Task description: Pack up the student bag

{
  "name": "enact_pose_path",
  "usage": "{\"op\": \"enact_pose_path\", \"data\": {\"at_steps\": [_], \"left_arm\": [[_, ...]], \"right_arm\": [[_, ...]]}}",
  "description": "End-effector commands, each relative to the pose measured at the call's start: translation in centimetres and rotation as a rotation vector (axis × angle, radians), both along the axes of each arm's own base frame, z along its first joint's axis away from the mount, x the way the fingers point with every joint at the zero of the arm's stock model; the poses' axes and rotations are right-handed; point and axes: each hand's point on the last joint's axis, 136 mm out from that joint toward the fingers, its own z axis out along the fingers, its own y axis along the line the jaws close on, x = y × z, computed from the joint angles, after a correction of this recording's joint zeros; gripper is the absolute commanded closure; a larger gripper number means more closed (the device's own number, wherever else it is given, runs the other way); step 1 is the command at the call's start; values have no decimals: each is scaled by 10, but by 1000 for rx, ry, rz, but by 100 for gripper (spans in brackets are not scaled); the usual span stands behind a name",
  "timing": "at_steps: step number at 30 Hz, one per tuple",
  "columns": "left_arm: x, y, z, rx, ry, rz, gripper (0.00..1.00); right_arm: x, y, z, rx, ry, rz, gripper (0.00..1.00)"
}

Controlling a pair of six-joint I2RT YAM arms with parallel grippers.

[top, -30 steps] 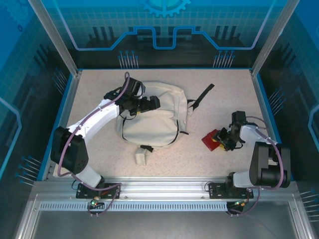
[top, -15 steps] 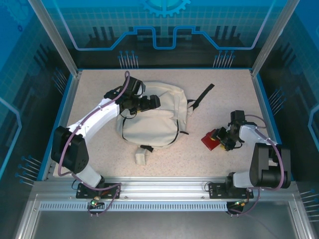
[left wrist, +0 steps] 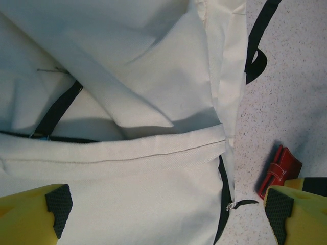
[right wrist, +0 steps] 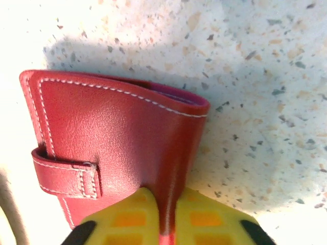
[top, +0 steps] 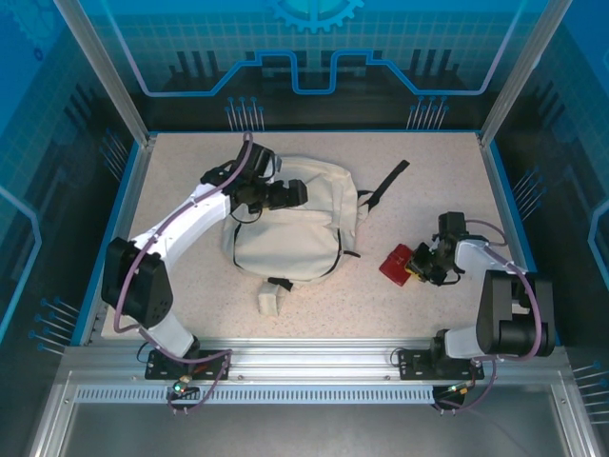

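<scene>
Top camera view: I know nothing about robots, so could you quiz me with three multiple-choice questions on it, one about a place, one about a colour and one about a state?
1. Where is the red wallet relative to the student bag?
A) inside it
B) on the table, to its right in the top view, apart from it
C) on top of it

2. What colour are the bag's straps?
A) black
B) red
C) green

3. How is the right gripper?
A) wide open over the bag
B) shut on the wallet's edge
C) open above bare table

Answers:
1 B: speckled table shows between wallet and bag.
2 A: a black strap trails off the bag's upper right.
3 B: the right wrist view shows both yellow fingers pinching the red leather.
</scene>
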Motion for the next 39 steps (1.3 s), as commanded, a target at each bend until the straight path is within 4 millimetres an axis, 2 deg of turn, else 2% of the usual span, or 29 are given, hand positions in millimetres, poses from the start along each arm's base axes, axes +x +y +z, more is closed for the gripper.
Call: {"op": "enact_pose_path", "data": {"at_steps": [1,5,8,13,17,22,29,32,36,39], "left_arm": [[7,-6,-2,61,-33,-116,1],[17,-10,-16,133,-56,-241,3],[29,-7,-30,171,-78,-298,10],[52,21,-44,131,-14,-162,16],[49,21,-56,48,43,-144,20],[33,21,-85,29,174,-120,27],[-7,5,-111,-98,289,-95,27],[-24,-13,-109,-146,306,-101,27],[-42,-43,-93,-216,293,-106,26],[-44,-45,-81,-166,254,-66,25]], "right_arm": [[-2,2,-6,-42,26,38,97],[10,3,23,-83,-65,80,100],[20,11,54,-74,-163,137,100],[33,35,104,-24,-297,239,100],[40,57,128,13,-356,292,100],[46,78,143,49,-387,324,100],[49,94,152,73,-397,339,100],[50,98,150,71,-389,342,100],[51,95,150,50,-381,323,100],[51,91,149,30,-376,307,100]]}}
